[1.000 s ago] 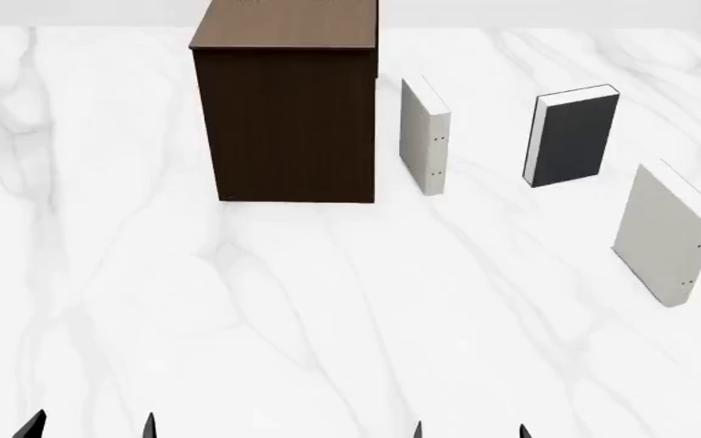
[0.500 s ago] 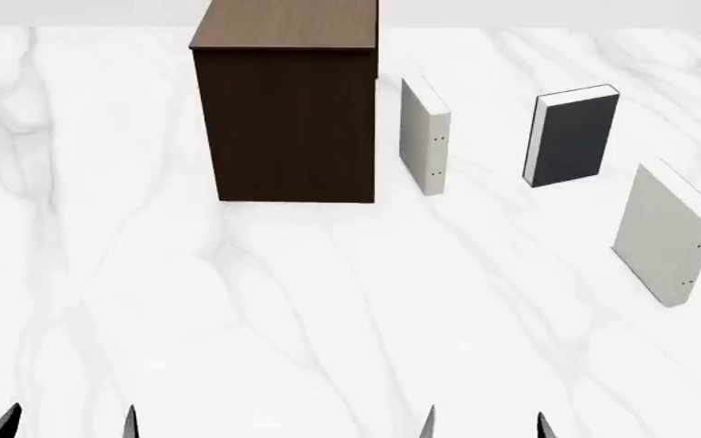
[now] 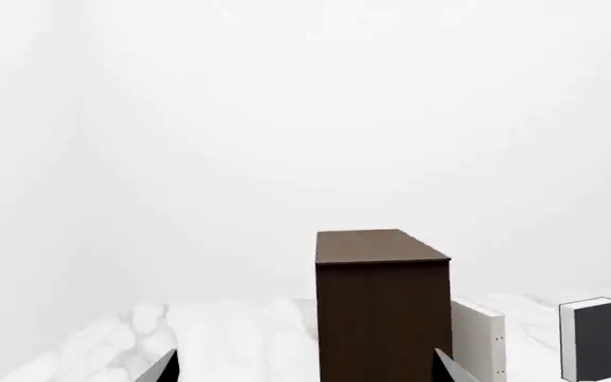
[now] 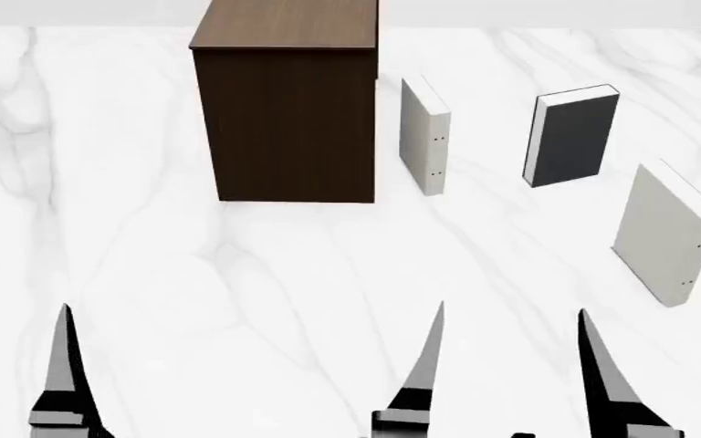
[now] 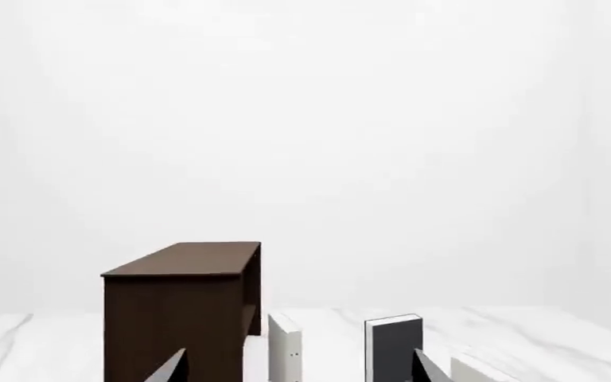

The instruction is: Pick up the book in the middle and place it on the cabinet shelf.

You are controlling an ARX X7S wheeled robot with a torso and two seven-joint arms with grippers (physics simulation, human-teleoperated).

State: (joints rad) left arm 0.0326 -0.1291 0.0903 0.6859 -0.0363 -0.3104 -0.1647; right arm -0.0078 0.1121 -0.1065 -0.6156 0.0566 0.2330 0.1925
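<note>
While my right gripper (image 4: 509, 365) gapes empty, I should approach the book (image 4: 573, 135) squarely, between 2 pale books (image 4: 423, 137).

I see the worktop (image 4: 326, 301) as white marble-look stone with soft grey veining, smooth with a faint sheen. The cabinet shelf (image 4: 287, 128) reads as brown wood grain, matt, darker on its front and lighter on its flat top. The book (image 4: 576, 137) has a plain charcoal cover, matt like cloth or card, with white paper page edges. The two pale books (image 4: 423, 137) (image 4: 667, 233) look smooth, matt beige-white. My claw fingers (image 4: 423, 365) look like dark, matt hard plastic.
</note>
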